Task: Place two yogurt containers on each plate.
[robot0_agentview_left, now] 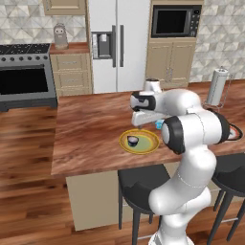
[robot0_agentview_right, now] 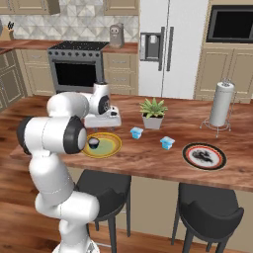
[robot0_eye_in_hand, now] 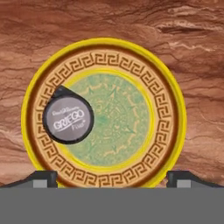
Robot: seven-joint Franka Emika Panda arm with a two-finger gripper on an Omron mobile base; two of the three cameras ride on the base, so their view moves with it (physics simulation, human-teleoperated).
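Note:
A round dark yogurt container (robot0_eye_in_hand: 68, 119) with a whitish lid stands on the left part of the yellow-rimmed plate (robot0_eye_in_hand: 144, 65). It also shows as the dark cup (robot0_agentview_left: 132, 140) (robot0_agentview_right: 93, 143) on that plate (robot0_agentview_left: 148, 143) (robot0_agentview_right: 111, 146). My gripper (robot0_eye_in_hand: 112, 177) (robot0_agentview_left: 139, 125) (robot0_agentview_right: 101, 127) hovers straight above the plate, open, with nothing between its fingertips (robot0_eye_in_hand: 41, 178). Two light blue yogurt containers (robot0_agentview_right: 136, 132) (robot0_agentview_right: 167, 143) stand on the counter to the right; one (robot0_agentview_left: 159, 125) peeks out beside my arm. The white dark-rimmed plate (robot0_agentview_right: 217, 160) lies further right with no cups on it.
A potted green plant (robot0_agentview_right: 152, 112) stands behind the blue cups, and a paper towel roll (robot0_agentview_right: 220, 105) (robot0_agentview_left: 217, 86) at the counter's far right. Dark stools (robot0_agentview_right: 207, 212) sit under the counter's near edge. Bare wood counter (robot0_agentview_left: 86, 134) stretches to the plate's left.

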